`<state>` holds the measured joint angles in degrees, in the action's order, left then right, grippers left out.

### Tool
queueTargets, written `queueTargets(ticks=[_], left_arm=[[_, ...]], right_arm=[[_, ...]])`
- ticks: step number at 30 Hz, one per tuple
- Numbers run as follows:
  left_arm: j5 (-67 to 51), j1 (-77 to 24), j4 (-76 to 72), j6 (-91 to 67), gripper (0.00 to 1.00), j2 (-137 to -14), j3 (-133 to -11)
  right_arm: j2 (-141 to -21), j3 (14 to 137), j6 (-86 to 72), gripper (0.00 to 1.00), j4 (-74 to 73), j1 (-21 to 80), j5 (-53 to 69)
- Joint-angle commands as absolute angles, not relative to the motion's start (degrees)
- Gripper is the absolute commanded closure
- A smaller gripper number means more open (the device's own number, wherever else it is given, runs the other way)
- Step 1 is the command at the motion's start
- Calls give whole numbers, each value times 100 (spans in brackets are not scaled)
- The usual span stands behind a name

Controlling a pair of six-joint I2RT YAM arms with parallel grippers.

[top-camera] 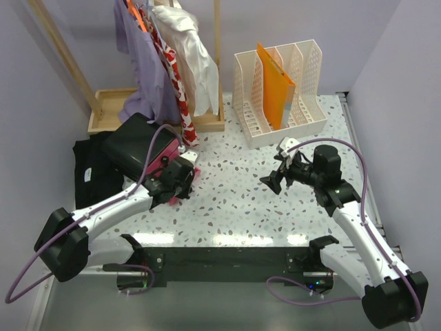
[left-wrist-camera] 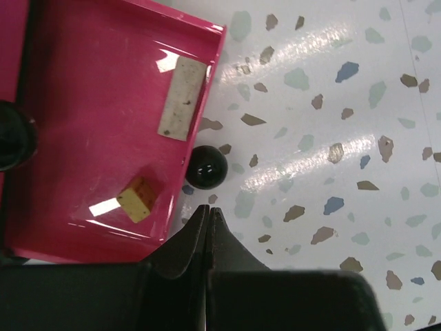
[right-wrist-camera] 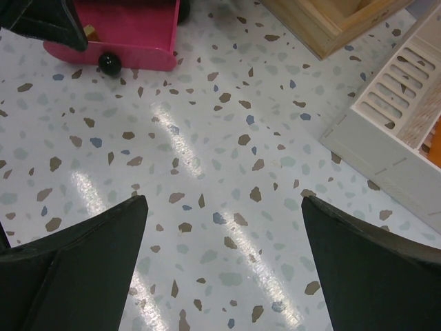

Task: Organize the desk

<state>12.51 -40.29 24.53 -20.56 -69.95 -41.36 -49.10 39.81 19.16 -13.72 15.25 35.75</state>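
- Two grippers. The left gripper is pinched shut on nothing, its tips just beside the drawer's black knob. The right gripper is spread wide and empty, well to the right of the drawer.
- One pink drawer, standing open from a black box. It is the landmark for the entries below.
- Inside the drawer: one white strip and one tan cube, lying apart from each other.
- Desk: a speckled white top that carries the drawer and runs on to its right under both arms.
- Left of the drawer: a black cloth, lying loose.
- Behind the drawer: a wooden tray and hanging clothes.
- Far right of the drawer: a file rack holding an orange folder.
- Progress, as a judgement: the small items look stowed and the folder filed. The drawer is still open and the cloth unsorted. Shutting the drawer looks like the step in hand.
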Motion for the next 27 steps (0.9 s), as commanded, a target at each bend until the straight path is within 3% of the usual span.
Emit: queueTargets(ticks=[1, 10, 27], left_arm=[[2029, -3990, 2417, -2171, 100, -6925, -4315], [2776, -3823, 2514, -2347, 100, -7435, -4474], [2812, -3665, 2688, -2732, 100, -7681, -4403]], right_arm=[[-4878, 3946, 1995, 1, -1222, 1485, 3700], [-4834, 3946, 1986, 1, -1230, 1477, 3718], [-4834, 3955, 1995, 1, -1239, 1468, 3700]])
